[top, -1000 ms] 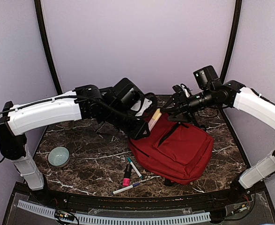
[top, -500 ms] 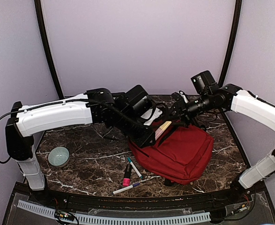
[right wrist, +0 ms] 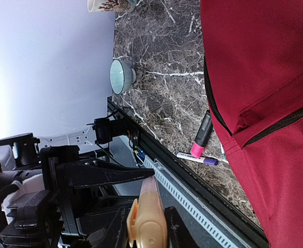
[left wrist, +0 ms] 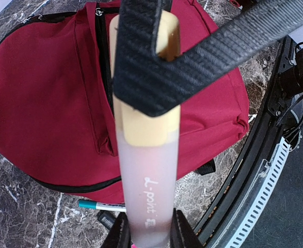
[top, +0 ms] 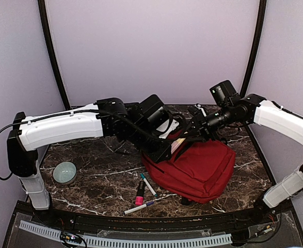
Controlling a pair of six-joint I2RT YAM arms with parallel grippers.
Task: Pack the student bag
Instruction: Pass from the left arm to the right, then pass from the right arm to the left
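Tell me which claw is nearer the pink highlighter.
Left. The left claw, gripping a frosted tube, hangs just beyond the pink highlighter, by the red backpack's left side. The right claw sits farther back, at the backpack's top.

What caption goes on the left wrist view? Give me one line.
Left claw and right claw both grip a frosted L-point stick over the red backpack.

The left gripper (left wrist: 148, 233) now sits farther right, its stick (left wrist: 146, 170) reaching over the bag's (top: 205, 165) upper-left corner. The right gripper (right wrist: 146, 230) has now turned slightly, and its jaws are narrower, closing around the stick's cream end.
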